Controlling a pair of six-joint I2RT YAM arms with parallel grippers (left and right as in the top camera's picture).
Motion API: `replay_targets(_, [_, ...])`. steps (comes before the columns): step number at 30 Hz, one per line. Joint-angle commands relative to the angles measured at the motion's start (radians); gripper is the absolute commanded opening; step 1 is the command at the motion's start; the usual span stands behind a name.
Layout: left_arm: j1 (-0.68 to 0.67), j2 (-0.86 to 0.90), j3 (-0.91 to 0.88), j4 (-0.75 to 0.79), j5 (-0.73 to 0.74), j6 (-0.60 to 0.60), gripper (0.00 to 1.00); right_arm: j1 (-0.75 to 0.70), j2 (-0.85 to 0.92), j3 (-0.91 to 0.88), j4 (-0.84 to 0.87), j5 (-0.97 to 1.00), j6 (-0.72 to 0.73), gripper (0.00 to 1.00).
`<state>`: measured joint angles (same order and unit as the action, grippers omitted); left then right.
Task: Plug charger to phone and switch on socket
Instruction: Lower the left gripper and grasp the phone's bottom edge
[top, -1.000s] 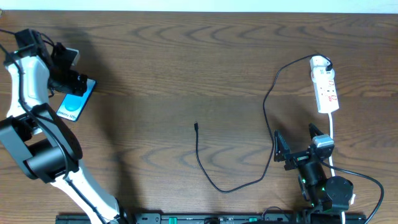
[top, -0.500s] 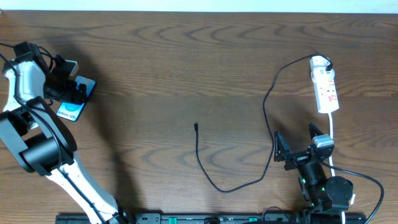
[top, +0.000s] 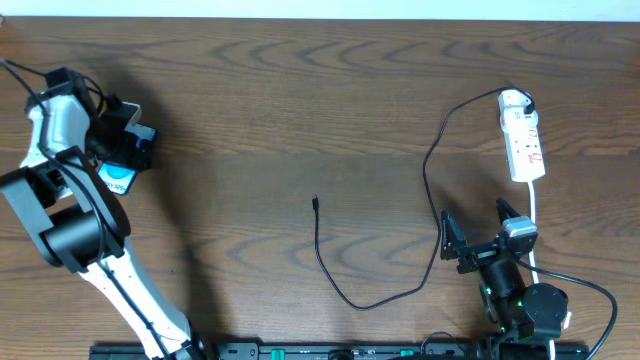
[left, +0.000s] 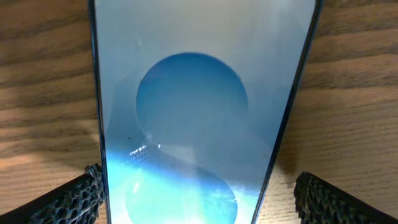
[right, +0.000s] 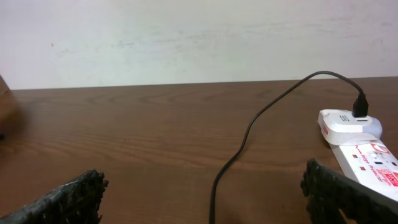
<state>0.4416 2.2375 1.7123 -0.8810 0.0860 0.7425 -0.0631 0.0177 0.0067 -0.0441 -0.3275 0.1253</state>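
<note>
The phone (left: 193, 99), its blue-and-cyan screen up, lies flat at the table's far left (top: 117, 179). My left gripper (left: 199, 180) is open and straddles it: the left finger is at the phone's edge and the right finger stands clear of it. In the overhead view the left gripper (top: 128, 145) covers the phone's upper part. The charger cable (top: 432, 160) runs from the socket (top: 525, 148) down in a loop to its free plug (top: 315, 203) at mid-table. My right gripper (top: 476, 220) is open and empty, with the cable (right: 249, 130) ahead and the socket (right: 364, 152) to the right.
A white adapter (right: 342, 121) with the black cable in it sits at the socket's far end. The socket's thick white cord (top: 533, 215) runs toward the near edge past my right arm. A pale wall stands behind the table's far edge.
My left wrist has swung and settled over the phone, fingers now on either side of it. The phone has slid slightly right; the cable and the right arm have not moved.
</note>
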Motion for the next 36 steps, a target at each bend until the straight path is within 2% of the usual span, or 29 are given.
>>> replay_targets(1, [-0.006,0.037,0.023,-0.003,-0.039,0.020,0.98,0.005,-0.002,-0.001,-0.005,-0.011,0.008,0.99])
replay_targets(10, [-0.006,0.082,0.022,-0.007,-0.061,0.005,0.97,0.005,-0.002,-0.001,-0.005,-0.012,0.008,0.99])
replay_targets(13, [-0.006,0.082,0.022,-0.006,-0.069,0.004,0.91,0.005,-0.002,-0.001,-0.005,-0.011,0.008,0.99])
replay_targets(21, [-0.011,0.082,0.022,-0.005,-0.079,-0.023,0.89,0.005,-0.002,-0.001,-0.005,-0.012,0.008,0.99])
replay_targets(24, [-0.025,0.082,0.022,-0.004,-0.079,-0.039,0.83,0.005,-0.002,-0.001,-0.005,-0.012,0.008,0.99])
replay_targets(36, [-0.116,0.082,0.022,0.000,-0.080,-0.155,0.83,0.005,-0.002,-0.001,-0.005,-0.011,0.008,0.99])
